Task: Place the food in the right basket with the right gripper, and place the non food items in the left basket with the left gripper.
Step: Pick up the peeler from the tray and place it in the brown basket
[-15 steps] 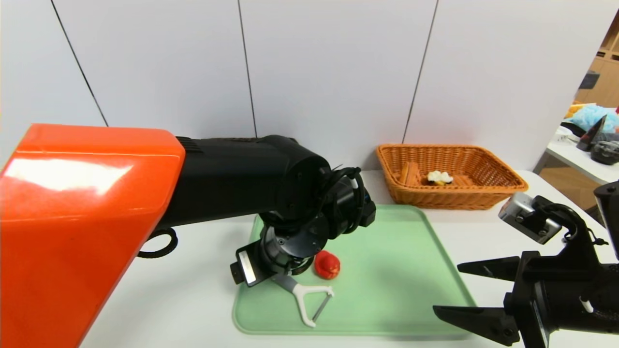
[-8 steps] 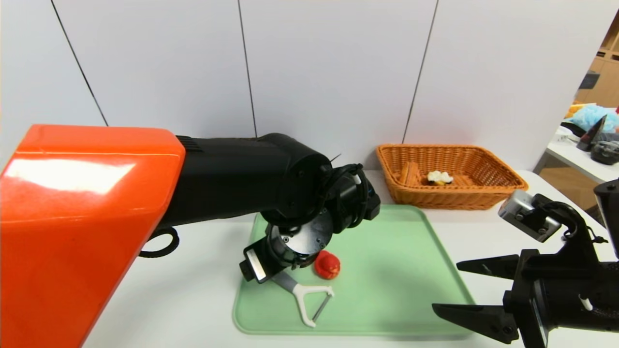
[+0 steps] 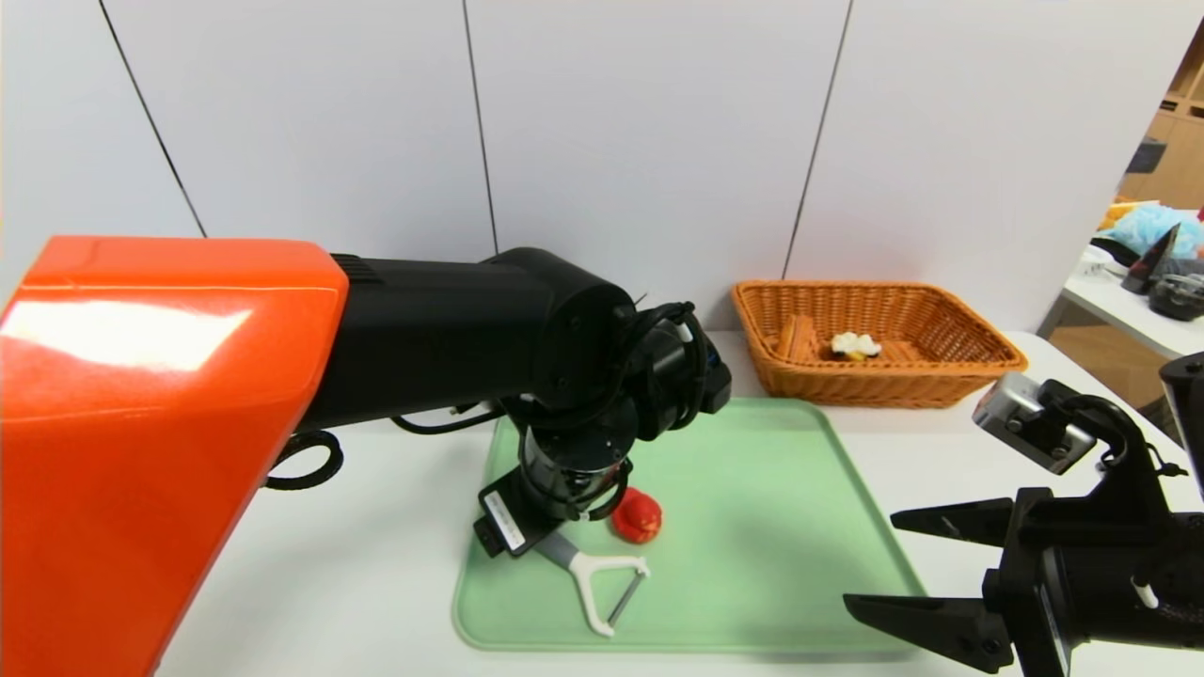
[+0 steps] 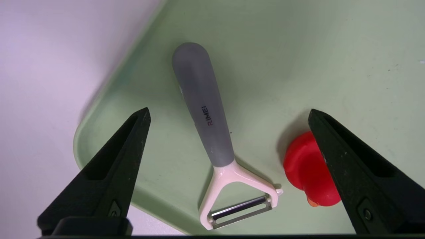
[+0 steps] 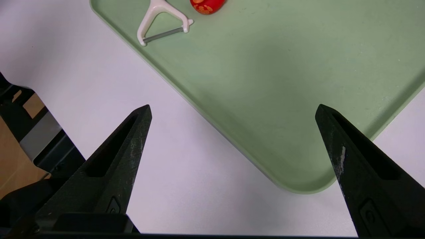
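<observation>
- The toy brown waffle wedge with white cream and yellow fruit (image 3: 854,347) already sits inside the orange-tan woven wicker basket (image 3: 950,381) at the upper right of the head view, so I'd say the food half of the job is done.
- The right gripper (image 3: 903,567) hangs at the lower right of that view, off the tray's corner, its black fingers (image 5: 127,146) spread wide and holding nothing. It looks idle.
- The left gripper (image 4: 229,114) is at work in the middle of the head view, pointing down over the pale green plastic tray (image 3: 781,527). Its fingers are released and wide apart.
- In the left wrist view the peeler with grey handle and white Y-shaped head (image 4: 206,116) lies flat on the tray between those fingers, which stand apart from it on either side.
- The small red rubber-duck-like toy (image 4: 307,171) lies just beside the peeler's head, partly behind one finger.
- The step in hand, as I read it, is picking up the peeler. The next move calls for lowering over the grey handle and closing without catching the red toy.
- The dark brown basket is not in sight; the big orange and black arm (image 3: 169,423) fills the left of the head view.
</observation>
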Motion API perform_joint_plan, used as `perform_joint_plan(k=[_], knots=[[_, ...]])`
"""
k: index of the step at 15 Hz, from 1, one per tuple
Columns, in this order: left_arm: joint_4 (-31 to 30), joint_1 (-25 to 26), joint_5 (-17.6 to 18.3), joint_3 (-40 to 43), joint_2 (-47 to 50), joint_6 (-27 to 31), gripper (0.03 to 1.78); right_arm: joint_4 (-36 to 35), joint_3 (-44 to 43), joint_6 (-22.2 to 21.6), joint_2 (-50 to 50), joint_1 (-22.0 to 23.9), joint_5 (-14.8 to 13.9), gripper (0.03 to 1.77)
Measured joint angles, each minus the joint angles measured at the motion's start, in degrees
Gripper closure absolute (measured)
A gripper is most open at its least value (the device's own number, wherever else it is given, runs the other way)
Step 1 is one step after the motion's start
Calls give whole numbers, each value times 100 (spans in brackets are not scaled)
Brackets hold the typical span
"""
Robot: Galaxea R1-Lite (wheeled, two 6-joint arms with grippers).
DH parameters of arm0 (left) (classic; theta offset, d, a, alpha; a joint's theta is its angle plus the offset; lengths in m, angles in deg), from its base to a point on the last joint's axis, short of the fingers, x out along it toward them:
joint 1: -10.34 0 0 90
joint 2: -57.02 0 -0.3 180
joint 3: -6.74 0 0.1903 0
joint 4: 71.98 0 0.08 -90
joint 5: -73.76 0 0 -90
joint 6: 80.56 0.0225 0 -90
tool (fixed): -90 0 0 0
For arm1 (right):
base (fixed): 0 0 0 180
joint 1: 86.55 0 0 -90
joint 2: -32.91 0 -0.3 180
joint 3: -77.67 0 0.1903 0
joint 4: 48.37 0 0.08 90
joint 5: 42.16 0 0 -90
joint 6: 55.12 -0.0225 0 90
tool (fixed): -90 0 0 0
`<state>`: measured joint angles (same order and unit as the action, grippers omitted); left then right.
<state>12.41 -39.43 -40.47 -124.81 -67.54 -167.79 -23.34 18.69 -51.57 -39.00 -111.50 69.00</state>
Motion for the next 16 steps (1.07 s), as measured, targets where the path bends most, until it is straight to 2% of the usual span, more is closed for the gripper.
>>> perform_joint_plan(k=[5,8,11,16], knots=[[0,245,428,-9,1,-5,12,-2,2,2,0,0,-5,10],[0,328,535,-11,-5,-41,12,0,2,2,0,2,-5,10],[13,491,861,-11,-33,-24,12,-2,-5,2,-9,4,-5,10],[16,608,1012,-11,-99,-5,12,-2,-2,2,-17,4,-2,10]])
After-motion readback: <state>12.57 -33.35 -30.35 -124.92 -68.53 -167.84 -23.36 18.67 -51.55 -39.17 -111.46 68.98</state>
